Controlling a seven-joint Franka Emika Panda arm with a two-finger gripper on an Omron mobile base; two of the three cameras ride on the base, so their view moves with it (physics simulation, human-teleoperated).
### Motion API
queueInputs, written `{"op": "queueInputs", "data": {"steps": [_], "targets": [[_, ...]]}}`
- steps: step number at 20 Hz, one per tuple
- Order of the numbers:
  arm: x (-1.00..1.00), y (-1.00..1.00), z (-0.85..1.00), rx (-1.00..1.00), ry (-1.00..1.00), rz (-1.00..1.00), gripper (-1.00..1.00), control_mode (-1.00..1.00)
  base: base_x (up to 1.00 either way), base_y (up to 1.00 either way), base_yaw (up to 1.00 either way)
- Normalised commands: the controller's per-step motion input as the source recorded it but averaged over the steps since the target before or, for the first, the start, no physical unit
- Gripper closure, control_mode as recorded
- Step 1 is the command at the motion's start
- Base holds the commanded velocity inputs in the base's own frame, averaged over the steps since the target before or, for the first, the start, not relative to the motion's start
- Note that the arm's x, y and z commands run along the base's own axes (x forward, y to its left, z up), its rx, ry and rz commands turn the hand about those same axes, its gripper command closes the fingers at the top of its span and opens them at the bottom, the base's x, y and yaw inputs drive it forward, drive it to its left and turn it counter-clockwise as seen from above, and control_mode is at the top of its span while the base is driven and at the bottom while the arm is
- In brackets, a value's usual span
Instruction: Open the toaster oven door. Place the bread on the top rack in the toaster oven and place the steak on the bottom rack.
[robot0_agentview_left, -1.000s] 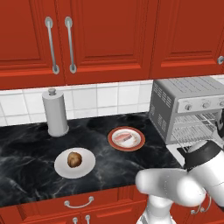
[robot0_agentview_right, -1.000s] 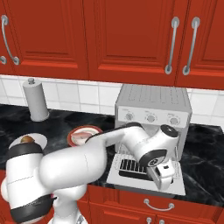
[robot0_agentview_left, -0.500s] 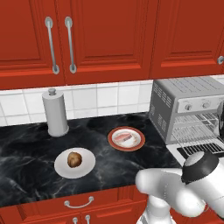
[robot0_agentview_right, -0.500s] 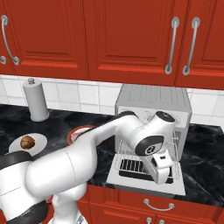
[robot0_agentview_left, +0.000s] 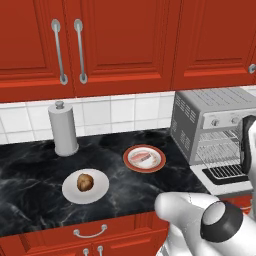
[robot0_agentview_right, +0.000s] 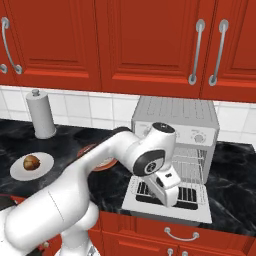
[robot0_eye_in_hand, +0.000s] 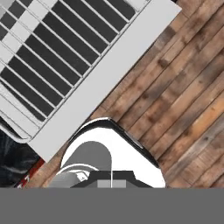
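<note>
The toaster oven (robot0_agentview_left: 210, 112) stands at the counter's right end with its door (robot0_agentview_left: 227, 186) dropped flat. The top rack (robot0_agentview_left: 220, 139) and the bottom rack (robot0_agentview_left: 224, 154) show as wire grids inside, both bare. My gripper (robot0_agentview_right: 168, 193) hangs over the door (robot0_agentview_right: 170, 205), and its fingers are too small to read. The hand view looks down on the door's grey frame (robot0_eye_in_hand: 94, 89), with wooden floor beyond. The bread (robot0_agentview_left: 85, 182) lies on a white plate (robot0_agentview_left: 100, 192). The steak (robot0_agentview_left: 144, 158) lies on a red-rimmed plate (robot0_agentview_left: 157, 166).
A paper towel holder (robot0_agentview_left: 63, 129) stands at the back left by the tiled wall. Red cabinets hang overhead, and red drawers (robot0_agentview_left: 90, 232) run below the black marble counter (robot0_agentview_left: 30, 170). My arm (robot0_agentview_right: 100, 165) hides part of the steak plate in the right base view.
The door lies flat throughout. My arm has swung and its elbow has dropped low, and the hand has shifted a little to the left over the door.
</note>
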Motion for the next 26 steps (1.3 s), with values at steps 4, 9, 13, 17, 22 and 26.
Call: {"op": "queueInputs", "data": {"steps": [4,9,13,17,22,26], "targets": [[-0.03,0.57,0.21,-0.05,0.0,0.22,-1.0,-1.0,0.0,0.0,0.0],[0.0,0.56,0.22,-0.06,0.0,0.21,-1.0,-1.0,0.0,0.0,0.0],[0.0,0.51,0.21,-0.07,0.0,0.18,-1.0,-1.0,0.0,0.0,0.0],[-0.02,0.43,0.16,-0.06,0.0,0.2,-1.0,-1.0,0.0,0.0,0.0],[-0.05,0.43,0.1,-0.04,0.0,0.18,-1.0,-1.0,0.0,0.0,0.0],[-0.05,0.45,0.1,0.0,0.0,0.18,-1.0,-1.0,0.0,0.0,0.0]]}}
